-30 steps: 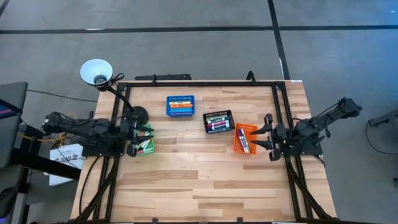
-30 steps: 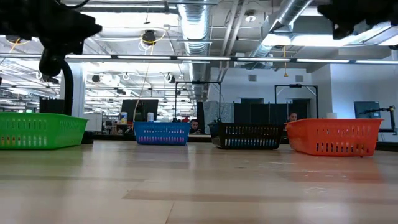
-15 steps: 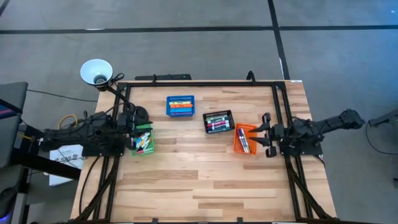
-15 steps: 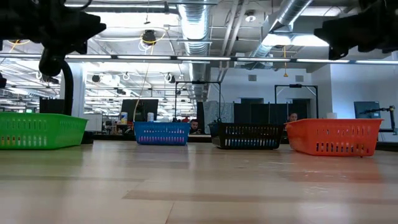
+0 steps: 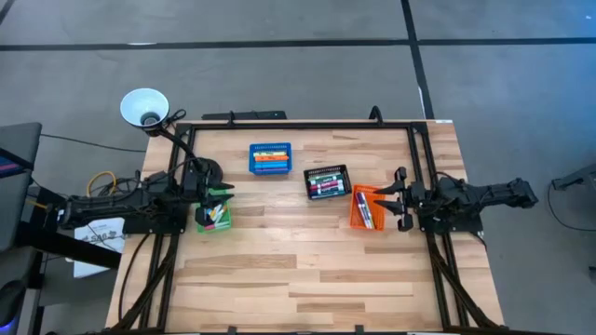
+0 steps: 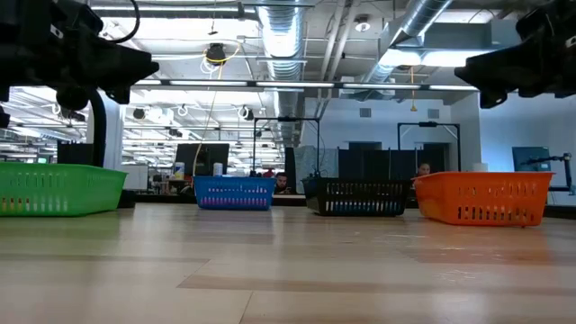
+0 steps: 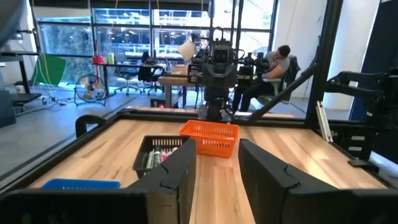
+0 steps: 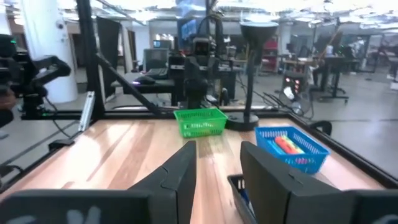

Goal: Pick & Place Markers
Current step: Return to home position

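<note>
The markers lie in four small bins on the wooden table. Some are in the green bin (image 5: 212,216), some in the blue bin (image 5: 270,158), others in the black bin (image 5: 327,182) and the orange bin (image 5: 365,207). My left gripper (image 5: 223,194) hovers level over the green bin's far edge, open and empty (image 7: 217,149). Just right of the orange bin, my right gripper (image 5: 396,197) also points level, open with nothing between its fingers (image 8: 217,149). In the low view both grippers, left (image 6: 135,67) and right (image 6: 477,76), hang well above the table.
A white lamp (image 5: 144,107) stands on a dark base (image 5: 207,172) just behind the green bin. Black frame rails (image 5: 298,124) run along the table's far, left and right sides. The near half of the table (image 5: 298,279) holds no objects. A person (image 7: 280,62) sits beyond the table.
Both arms have folded down and straightened, so each now points level across the table. My left gripper has stayed roughly in place over the green bin's far edge. My right gripper has sunk lower beside the orange bin. The bins have stayed put.
</note>
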